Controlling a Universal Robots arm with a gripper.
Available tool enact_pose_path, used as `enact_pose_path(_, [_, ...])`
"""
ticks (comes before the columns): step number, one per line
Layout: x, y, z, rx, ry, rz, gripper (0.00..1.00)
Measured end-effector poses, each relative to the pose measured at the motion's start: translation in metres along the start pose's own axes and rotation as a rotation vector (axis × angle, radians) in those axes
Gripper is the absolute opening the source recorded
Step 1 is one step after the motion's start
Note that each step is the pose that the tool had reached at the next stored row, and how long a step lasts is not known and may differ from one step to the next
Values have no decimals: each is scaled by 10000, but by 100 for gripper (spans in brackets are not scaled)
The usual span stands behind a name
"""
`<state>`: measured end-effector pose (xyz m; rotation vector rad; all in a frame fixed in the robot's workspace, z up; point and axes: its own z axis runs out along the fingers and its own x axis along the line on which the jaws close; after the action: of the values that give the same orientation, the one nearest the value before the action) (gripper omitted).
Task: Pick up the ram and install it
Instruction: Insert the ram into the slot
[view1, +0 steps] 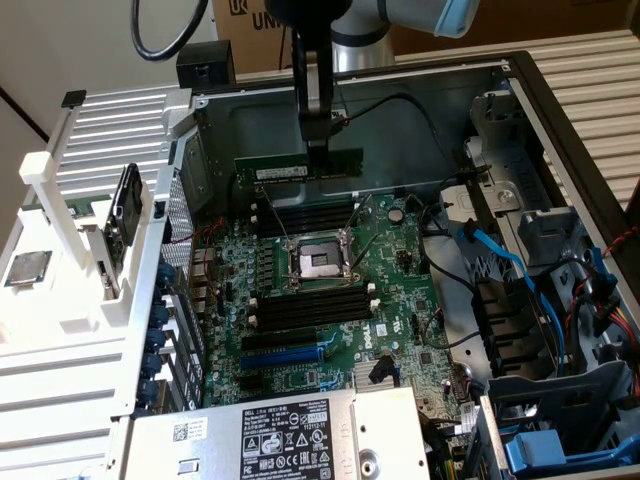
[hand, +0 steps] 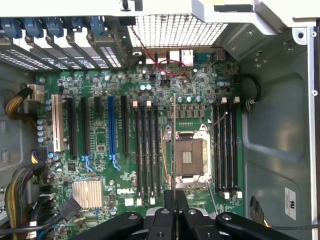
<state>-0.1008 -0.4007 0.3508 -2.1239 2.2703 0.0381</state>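
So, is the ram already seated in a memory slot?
No, the ram hangs in the gripper above the motherboard, clear of the black memory slots.

Brown cardboard boxes (view1: 540, 20) stand behind a white ribbed surface (view1: 600, 100) in even light.

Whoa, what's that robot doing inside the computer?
The robot arm's gripper is pinching the ram, a long green stick, near its middle. It holds the stick in the air, level, above the motherboard inside the open computer case. The long black memory slots on the board look empty, so the stick is picked up but not yet plugged in.
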Motion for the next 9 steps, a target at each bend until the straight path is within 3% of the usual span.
enact_pose_path(9, [-11, -20, 26, 18, -4, 430, 12])
